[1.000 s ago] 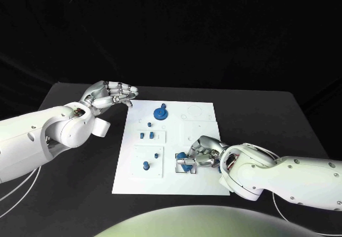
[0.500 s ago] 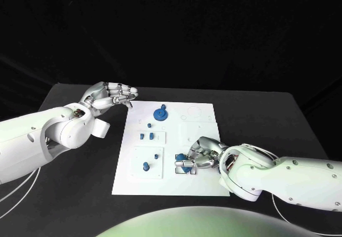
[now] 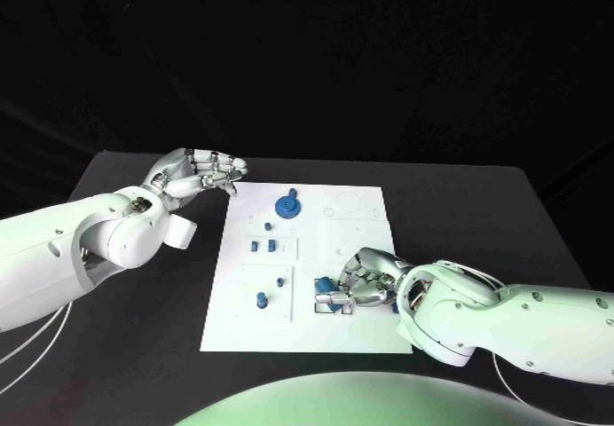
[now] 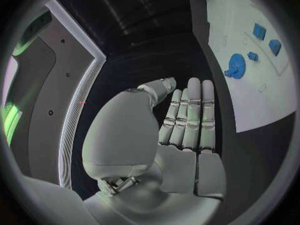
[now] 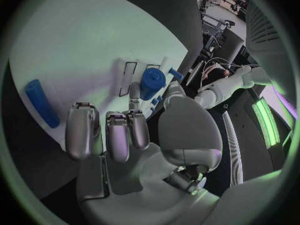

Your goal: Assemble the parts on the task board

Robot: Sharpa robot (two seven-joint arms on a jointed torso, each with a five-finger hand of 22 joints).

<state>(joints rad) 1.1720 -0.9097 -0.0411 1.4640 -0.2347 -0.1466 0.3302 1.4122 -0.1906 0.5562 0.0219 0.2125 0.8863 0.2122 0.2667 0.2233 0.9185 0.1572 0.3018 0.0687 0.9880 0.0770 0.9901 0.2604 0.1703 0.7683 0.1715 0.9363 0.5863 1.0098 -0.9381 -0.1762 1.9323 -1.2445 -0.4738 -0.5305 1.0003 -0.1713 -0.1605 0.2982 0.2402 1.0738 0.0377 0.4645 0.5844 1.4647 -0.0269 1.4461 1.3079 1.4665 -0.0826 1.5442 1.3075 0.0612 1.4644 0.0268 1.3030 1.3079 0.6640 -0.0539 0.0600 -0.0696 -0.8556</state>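
The left arm comes in from the left, its forearm angled toward the far side. The left hand (image 3: 199,170) hangs at the far left with its fingers (image 4: 187,116) nearly straight and nothing between them. The right arm comes in from the near right, its forearm low. The right hand (image 3: 365,279) is bent palm-down near the middle, its fingers (image 5: 128,130) pinching a small blue part (image 5: 152,83).

The head camera looks down on the task board (image 3: 307,266) from above. Both wrist cameras sit close behind their hands, each catching that board.
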